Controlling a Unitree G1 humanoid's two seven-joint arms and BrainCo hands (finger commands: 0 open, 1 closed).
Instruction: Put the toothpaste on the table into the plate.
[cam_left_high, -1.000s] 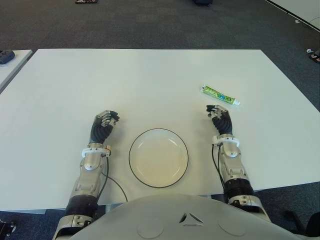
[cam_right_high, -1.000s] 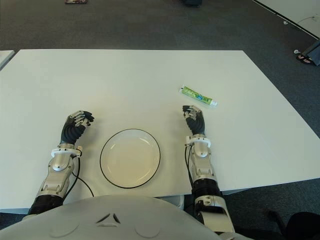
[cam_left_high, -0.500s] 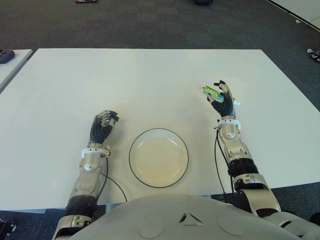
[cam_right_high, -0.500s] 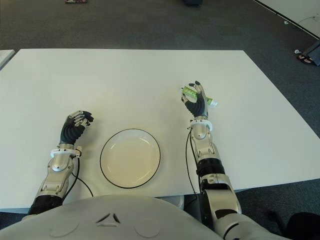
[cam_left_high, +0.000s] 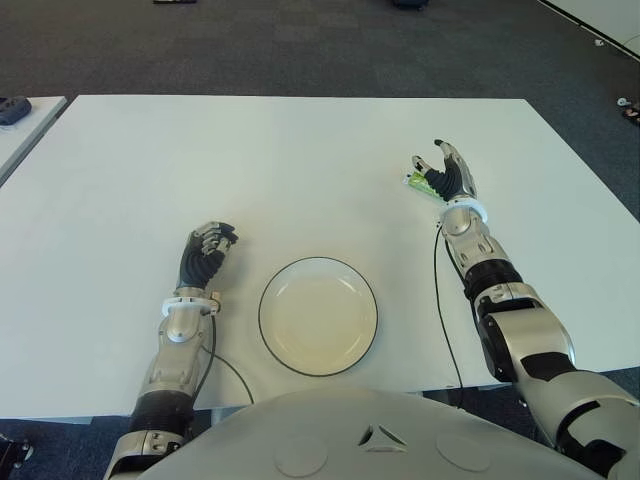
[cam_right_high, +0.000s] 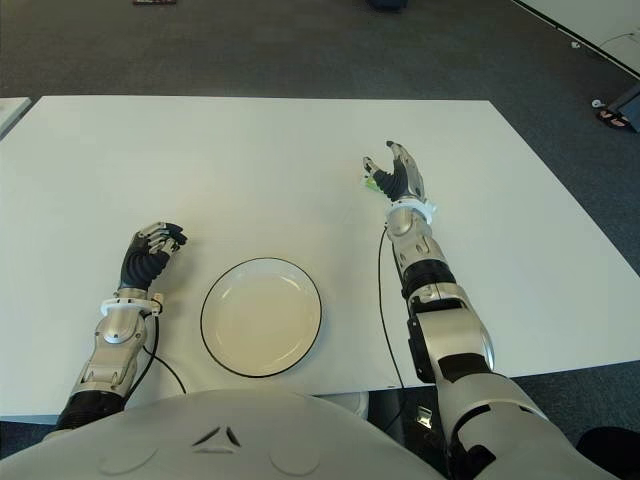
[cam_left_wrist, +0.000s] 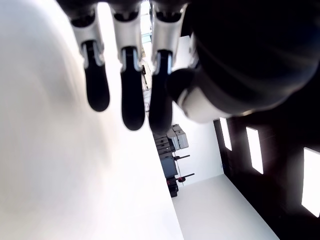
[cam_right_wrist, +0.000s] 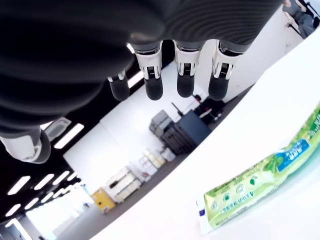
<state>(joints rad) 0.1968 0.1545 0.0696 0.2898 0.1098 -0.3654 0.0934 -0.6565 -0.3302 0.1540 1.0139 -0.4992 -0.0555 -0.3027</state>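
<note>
On the far right of the table (cam_left_high: 300, 150) our right hand (cam_left_high: 445, 175) hovered, fingers spread and empty, over the toothpaste (cam_right_wrist: 265, 185), which lay ungrasped, so the plate (cam_left_high: 318, 315) near us was bare, our left hand (cam_left_high: 205, 255) curled to its left.

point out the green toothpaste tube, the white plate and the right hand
green toothpaste tube (cam_right_wrist: 260, 187): right wrist view, middle of the printed body
white round plate with dark rim (cam_left_high: 372, 300): left eye view, right rim
right hand (cam_left_high: 447, 176): left eye view, back of the palm
</note>
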